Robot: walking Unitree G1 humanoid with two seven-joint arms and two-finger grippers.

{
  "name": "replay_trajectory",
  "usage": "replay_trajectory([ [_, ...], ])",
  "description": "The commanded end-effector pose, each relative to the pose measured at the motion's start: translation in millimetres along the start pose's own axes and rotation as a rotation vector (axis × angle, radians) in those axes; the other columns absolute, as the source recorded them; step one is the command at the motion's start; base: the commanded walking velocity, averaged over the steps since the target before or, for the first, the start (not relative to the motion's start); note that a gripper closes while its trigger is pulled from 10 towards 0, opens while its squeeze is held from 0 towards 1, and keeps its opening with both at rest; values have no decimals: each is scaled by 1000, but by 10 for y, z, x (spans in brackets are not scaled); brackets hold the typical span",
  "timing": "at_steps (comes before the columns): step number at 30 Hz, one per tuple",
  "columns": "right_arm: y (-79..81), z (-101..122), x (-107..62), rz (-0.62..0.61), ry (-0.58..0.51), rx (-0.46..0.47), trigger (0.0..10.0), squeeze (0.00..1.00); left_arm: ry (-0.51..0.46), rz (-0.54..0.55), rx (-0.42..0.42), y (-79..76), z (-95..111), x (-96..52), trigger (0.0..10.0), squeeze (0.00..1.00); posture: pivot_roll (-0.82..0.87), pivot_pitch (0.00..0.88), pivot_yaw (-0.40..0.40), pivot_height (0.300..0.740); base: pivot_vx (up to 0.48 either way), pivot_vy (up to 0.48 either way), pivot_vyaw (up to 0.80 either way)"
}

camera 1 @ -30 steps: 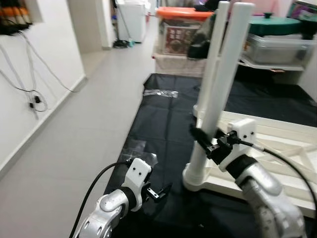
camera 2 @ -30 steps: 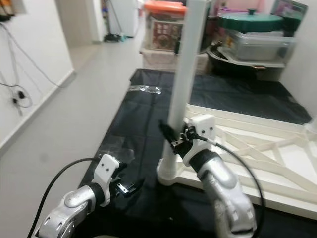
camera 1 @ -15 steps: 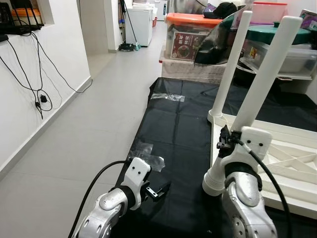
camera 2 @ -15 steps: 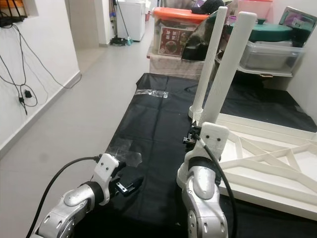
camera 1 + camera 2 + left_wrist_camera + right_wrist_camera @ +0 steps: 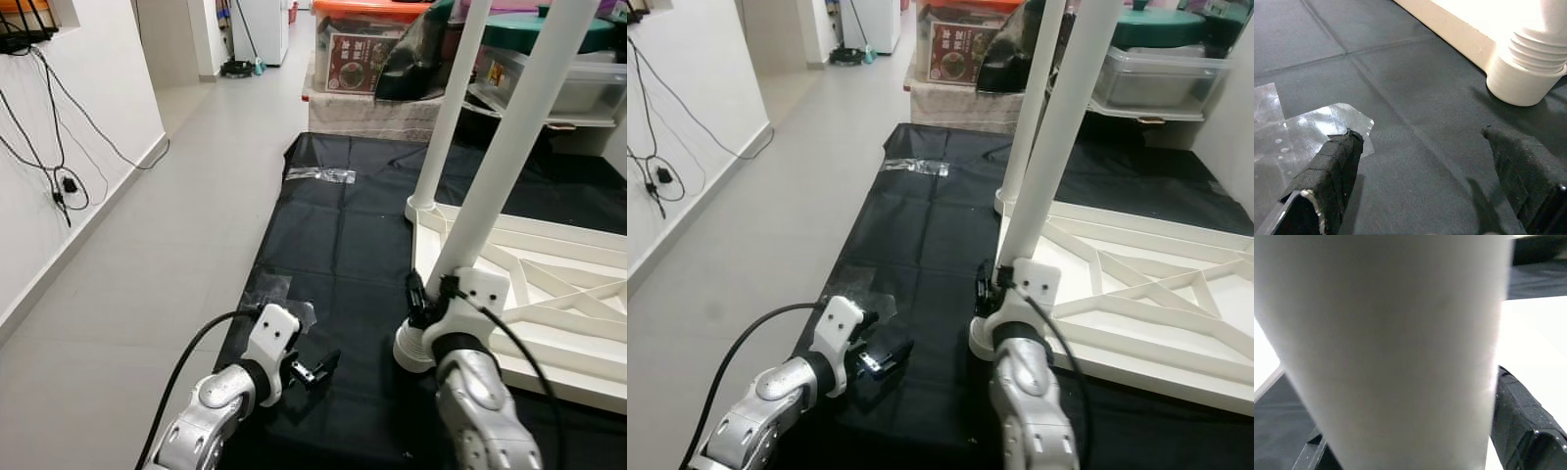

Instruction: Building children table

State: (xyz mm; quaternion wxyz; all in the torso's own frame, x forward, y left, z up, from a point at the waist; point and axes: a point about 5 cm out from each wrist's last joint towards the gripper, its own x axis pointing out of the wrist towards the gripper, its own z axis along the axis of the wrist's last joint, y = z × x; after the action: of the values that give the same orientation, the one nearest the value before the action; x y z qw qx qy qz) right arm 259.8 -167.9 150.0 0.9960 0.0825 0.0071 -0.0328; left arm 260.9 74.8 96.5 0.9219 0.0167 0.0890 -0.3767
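A white children's table [image 5: 554, 294] lies upside down on a black mat [image 5: 343, 245]. Two white legs stand up from it, the far leg [image 5: 453, 108] at the back corner and the near leg [image 5: 502, 162] at the front corner. My right gripper [image 5: 423, 294] is shut on the near leg just above its ribbed base [image 5: 416, 348]; in the right wrist view the leg [image 5: 1391, 342] sits between the black fingers [image 5: 1528, 431]. My left gripper [image 5: 318, 370] hovers open low over the mat, left of that base [image 5: 1528, 68], with nothing between its fingers [image 5: 1327, 171].
A crumpled clear plastic sheet [image 5: 1298, 132] lies on the mat by the left gripper, and a strip of tape [image 5: 321, 174] lies farther back. Storage boxes with an orange lid [image 5: 367, 49] and a green-lidded tub [image 5: 1176, 29] stand behind. Grey floor [image 5: 167, 225] and a wall with cables [image 5: 59, 181] are on the left.
The camera has shifted. My right wrist has swung round the near leg, still holding it low down, and the leg now leans to the right. The left gripper stays open over the mat.
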Motion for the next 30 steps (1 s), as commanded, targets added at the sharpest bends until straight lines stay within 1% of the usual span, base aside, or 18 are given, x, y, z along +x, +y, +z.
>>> replay_trajectory([
  [1,-85,-16,-4,51,9,34,10000,0,14,3,0,4,-36,10,10000,0,130,0,-43,740,0,0,0],
  [2,-159,34,13,169,6,7,10000,0,14,2,1,4,-36,12,10000,0,130,0,-43,740,0,0,0],
  [4,-314,117,69,317,18,-51,10000,0,14,1,2,6,-34,16,10000,0,130,0,-43,740,0,0,0],
  [7,-371,146,96,350,21,-71,10000,0,14,0,2,7,-34,18,10000,0,130,0,-43,740,0,0,0],
  [9,-429,202,202,455,32,-80,10000,0,12,2,3,8,-34,22,10000,0,140,0,-46,740,0,0,0],
  [10,-429,202,202,455,32,-80,10000,0,12,2,3,8,-34,22,10000,0,140,0,-46,740,0,0,0],
  [12,-441,254,273,532,31,-98,10000,0,11,3,3,7,-33,23,10000,0,143,0,-49,740,0,0,0],
  [13,-441,254,273,532,31,-98,10000,0,11,3,3,7,-33,23,10000,0,143,0,-49,740,0,0,0],
  [14,-441,273,324,602,47,-97,10000,0,11,6,3,9,-32,23,10000,0,143,0,-49,740,0,0,0],
  [15,-441,273,324,602,47,-97,10000,0,11,6,3,9,-32,23,10000,0,143,0,-49,740,0,0,0],
  [16,-444,286,353,649,59,-93,10000,0,10,7,2,9,-31,22,10000,0,152,0,-51,740,0,0,0],
  [18,-454,274,404,810,132,-102,10000,0,10,9,3,7,-31,21,10000,0,157,0,-57,740,0,0,0],
  [19,-454,274,404,810,132,-102,10000,0,10,9,3,7,-31,21,10000,0,157,0,-57,740,0,0,0],
  [21,-461,265,420,923,192,-111,10000,0,10,10,4,7,-32,20,10000,0,157,0,-57,740,0,0,0],
  [22,-461,265,420,923,192,-111,10000,0,10,10,4,7,-32,20,10000,0,157,0,-57,740,0,0,0],
  [24,-453,290,459,1012,224,-113,10000,0,12,10,3,5,-37,13,10000,0,181,0,-64,740,0,0,0],
  [26,-423,325,554,1046,229,-124,10000,0,12,10,3,4,-38,11,10000,0,181,0,-64,740,0,0,0],
  [30,-361,343,664,1072,226,-135,10000,0,13,12,3,0,-46,3,10000,0,197,0,-73,740,0,0,0],
])
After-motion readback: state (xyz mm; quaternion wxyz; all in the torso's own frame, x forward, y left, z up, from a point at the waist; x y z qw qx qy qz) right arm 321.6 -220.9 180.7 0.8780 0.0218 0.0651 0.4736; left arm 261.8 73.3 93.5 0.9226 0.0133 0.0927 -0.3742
